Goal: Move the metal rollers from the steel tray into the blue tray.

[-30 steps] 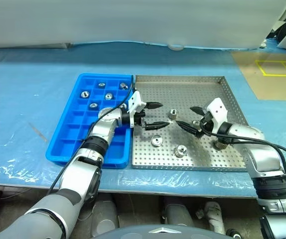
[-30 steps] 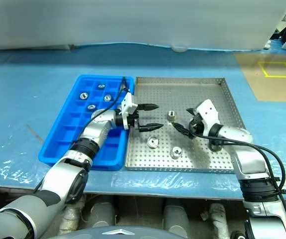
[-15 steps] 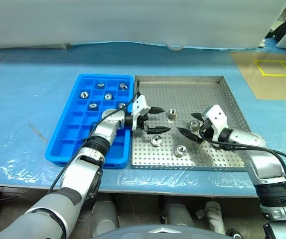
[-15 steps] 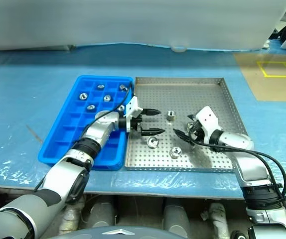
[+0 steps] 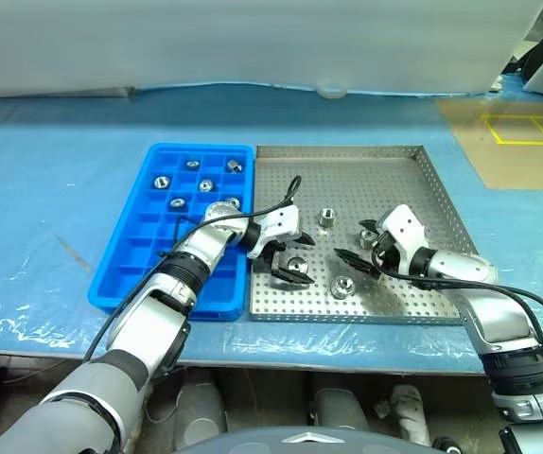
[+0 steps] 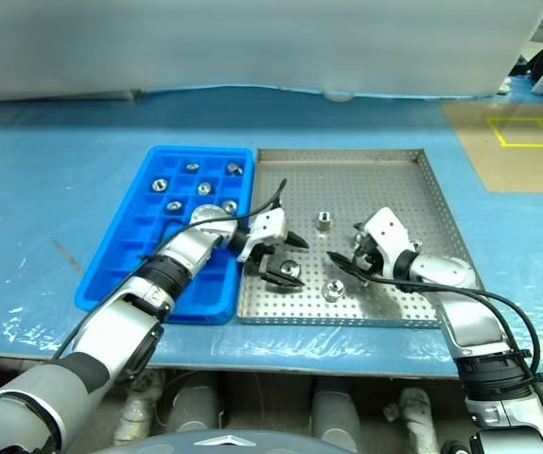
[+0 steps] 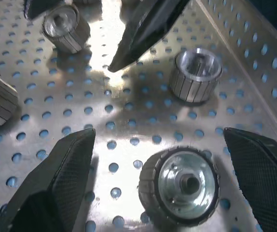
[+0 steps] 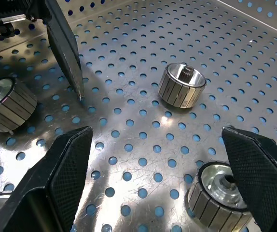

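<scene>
The steel tray (image 5: 413, 180) holds several metal rollers. My left gripper (image 5: 293, 258) is open and tilted down over one roller (image 7: 179, 186), which stands between its fingers (image 7: 56, 179) with gaps on both sides. My right gripper (image 5: 355, 241) is open just above the tray floor, facing the left one. One roller (image 8: 181, 85) stands ahead of it and another (image 8: 223, 188) sits close to one of its fingers (image 8: 259, 169). Further rollers lie at the tray's middle (image 5: 327, 217) and front (image 5: 342, 286). The blue tray (image 5: 130, 265) has several rollers (image 5: 206, 184) in its far compartments.
The two trays sit side by side on a table under blue plastic sheeting (image 5: 54, 189). The two grippers' fingertips are close together over the steel tray's middle. A yellow-taped square (image 5: 527, 128) marks the table top at the far right.
My left gripper has dropped and tipped downward, and now straddles a roller near the steel tray's left front. My right gripper has sunk slightly toward the tray floor.
</scene>
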Available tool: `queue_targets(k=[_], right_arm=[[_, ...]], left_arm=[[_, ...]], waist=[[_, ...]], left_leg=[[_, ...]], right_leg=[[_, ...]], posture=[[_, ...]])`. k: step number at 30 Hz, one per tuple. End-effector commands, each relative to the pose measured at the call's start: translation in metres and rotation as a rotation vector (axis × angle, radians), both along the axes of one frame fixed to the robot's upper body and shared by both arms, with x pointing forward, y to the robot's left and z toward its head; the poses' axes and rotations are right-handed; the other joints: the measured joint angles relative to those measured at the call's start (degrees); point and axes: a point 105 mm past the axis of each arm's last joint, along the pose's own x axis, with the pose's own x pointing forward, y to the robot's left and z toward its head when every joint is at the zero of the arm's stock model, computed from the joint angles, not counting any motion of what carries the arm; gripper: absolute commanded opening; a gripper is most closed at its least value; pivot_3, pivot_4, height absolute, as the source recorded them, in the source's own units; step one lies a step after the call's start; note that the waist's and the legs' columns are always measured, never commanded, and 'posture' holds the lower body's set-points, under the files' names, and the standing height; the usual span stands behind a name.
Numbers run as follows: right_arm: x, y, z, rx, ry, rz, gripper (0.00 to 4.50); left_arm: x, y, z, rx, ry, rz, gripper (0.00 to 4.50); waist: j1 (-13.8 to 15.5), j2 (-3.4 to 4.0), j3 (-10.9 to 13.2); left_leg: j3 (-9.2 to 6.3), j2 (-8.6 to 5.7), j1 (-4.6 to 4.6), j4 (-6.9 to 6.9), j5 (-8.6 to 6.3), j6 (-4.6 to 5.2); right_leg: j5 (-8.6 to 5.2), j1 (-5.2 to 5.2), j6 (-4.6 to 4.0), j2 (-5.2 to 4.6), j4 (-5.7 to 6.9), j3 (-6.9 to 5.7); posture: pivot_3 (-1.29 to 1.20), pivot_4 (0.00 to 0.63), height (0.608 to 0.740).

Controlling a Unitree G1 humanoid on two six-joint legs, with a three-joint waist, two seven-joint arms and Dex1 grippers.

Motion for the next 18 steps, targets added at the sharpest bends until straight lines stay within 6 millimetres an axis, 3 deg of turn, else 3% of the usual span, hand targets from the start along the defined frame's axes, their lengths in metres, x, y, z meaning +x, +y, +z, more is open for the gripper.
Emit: queue_targets(k=[1,9,14,18], right_arm=[[-0.001,0.001,0.015,-0.006,-0.066,0.008,4.50],[-0.002,0.001,0.015,-0.008,-0.068,0.002,4.50],[-0.001,0.008,0.017,0.008,-0.069,0.027,4.50],[0.004,0.027,0.027,0.095,-0.067,0.105,4.50]], left_arm=[[-0.005,0.015,-0.034,0.129,0.032,0.015,4.48],[0.001,0.000,-0.020,0.037,-0.007,0.031,1.86],[0.015,-0.019,0.026,-0.284,0.007,0.153,1.73],[0.035,-0.009,0.054,-0.490,-0.038,0.338,1.73]], waist=[[-0.2,0.18,-0.2],[-0.8,0.39,-0.4],[-0.5,0.36,-0.4],[-0.5,0.25,-0.3]], left_leg=[[0.00,-0.01,0.04,0.00,0.00,0.00],[0.00,-0.05,0.20,-0.01,0.00,-0.01],[-0.01,-0.10,0.00,0.02,0.00,0.00],[-0.01,-0.09,-0.32,0.02,0.00,0.02]], right_leg=[[0.00,0.05,0.01,0.00,-0.02,0.00],[-0.25,0.20,0.42,-0.02,-0.06,0.01],[-0.25,0.18,0.41,-0.08,-0.10,0.01],[-0.02,-0.13,0.03,-0.08,-0.12,-0.02]], posture=[[-0.29,0.150,0.740],[-0.30,0.150,0.740],[-0.27,0.150,0.740],[-0.17,0.150,0.740]])
